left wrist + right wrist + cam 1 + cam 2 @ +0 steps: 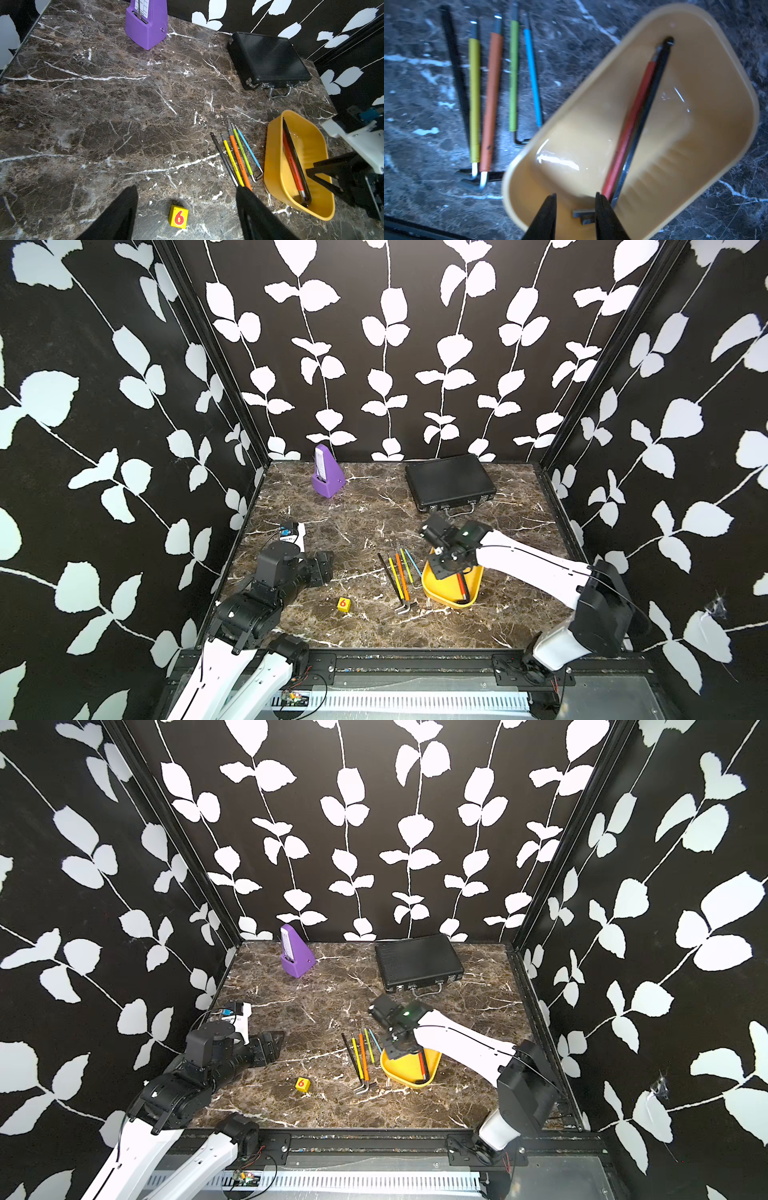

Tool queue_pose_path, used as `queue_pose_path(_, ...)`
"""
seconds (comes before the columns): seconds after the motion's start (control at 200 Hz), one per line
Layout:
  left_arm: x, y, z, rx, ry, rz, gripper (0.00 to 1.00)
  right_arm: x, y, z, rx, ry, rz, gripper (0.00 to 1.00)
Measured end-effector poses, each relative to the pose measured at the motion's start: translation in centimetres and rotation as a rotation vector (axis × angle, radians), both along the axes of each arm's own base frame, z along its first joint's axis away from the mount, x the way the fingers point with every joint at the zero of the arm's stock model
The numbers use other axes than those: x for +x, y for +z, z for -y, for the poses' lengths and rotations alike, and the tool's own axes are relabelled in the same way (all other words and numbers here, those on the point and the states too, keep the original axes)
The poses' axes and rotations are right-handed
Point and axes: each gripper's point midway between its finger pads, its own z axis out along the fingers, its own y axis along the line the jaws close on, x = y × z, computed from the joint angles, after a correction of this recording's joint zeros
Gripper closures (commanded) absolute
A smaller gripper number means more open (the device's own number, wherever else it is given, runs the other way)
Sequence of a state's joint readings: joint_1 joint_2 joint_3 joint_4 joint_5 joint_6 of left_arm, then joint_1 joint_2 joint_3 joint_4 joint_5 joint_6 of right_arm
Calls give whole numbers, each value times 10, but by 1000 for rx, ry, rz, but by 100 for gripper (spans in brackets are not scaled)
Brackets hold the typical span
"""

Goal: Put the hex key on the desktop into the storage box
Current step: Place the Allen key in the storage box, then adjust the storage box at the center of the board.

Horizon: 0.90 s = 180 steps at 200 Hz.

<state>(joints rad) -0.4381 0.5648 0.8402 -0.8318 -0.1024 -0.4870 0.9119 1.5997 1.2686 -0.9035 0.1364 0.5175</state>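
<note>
**Two keys in the yellow tray, five on the table**

At the lower left of both top views, the left pincer (326, 568) hangs over the brown table (415, 635). Its two fingers are wide apart and it holds nothing.

At the back, left of the middle, a purple metronome (328, 472) stands up. Nearer the front lies a small yellow block (343, 604) with a red 6 on it.

Just right of the middle, five hex keys lie side by side on the table with their bent ends toward the front. From left to right they are the black key (224, 160), the yellow key (232, 161), the orange key (239, 159), the green key (242, 149) and the blue key (248, 146). The green key's bent end lies just beside the tray.

Right of them sits the yellow tray (451, 604). Inside it a red key (629, 128) and a dark key (640, 124) lie close together, slanted across the bottom. At the back right a black case (451, 481) lies flat, with its handle toward the front.

The right pincer (575, 195) hangs over the tray. Its fingers are partly open, with a clear gap between them, and nothing is held. The red key's end lies right by one finger, but I cannot tell if they touch.
</note>
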Motion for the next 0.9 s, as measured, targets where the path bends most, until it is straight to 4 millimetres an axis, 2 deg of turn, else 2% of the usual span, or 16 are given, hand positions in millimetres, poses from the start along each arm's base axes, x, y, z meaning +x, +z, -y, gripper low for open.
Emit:
queue_pose_path(0.095,-1,2,-3,3,14,12,25,-8,-3,-40,7,62,0,71)
queue_pose_path(0.21,-4,2,-8,10,28,18,25,-18,-22,-77,-16,121,-20,73)
queue_pose_path(0.42,-8,1,-11,15,37,13,25,-27,-50,-110,-52,171,-54,77)
queue_pose_path(0.6,-8,1,-12,13,39,10,25,-20,-56,-113,-82,159,-41,76)
queue_pose_path(0.775,-8,1,-12,13,39,10,24,-4,-55,-99,-106,100,-22,76)
queue_pose_path(0.9,-8,1,-11,12,39,11,24,15,-56,-79,-114,36,-25,78)
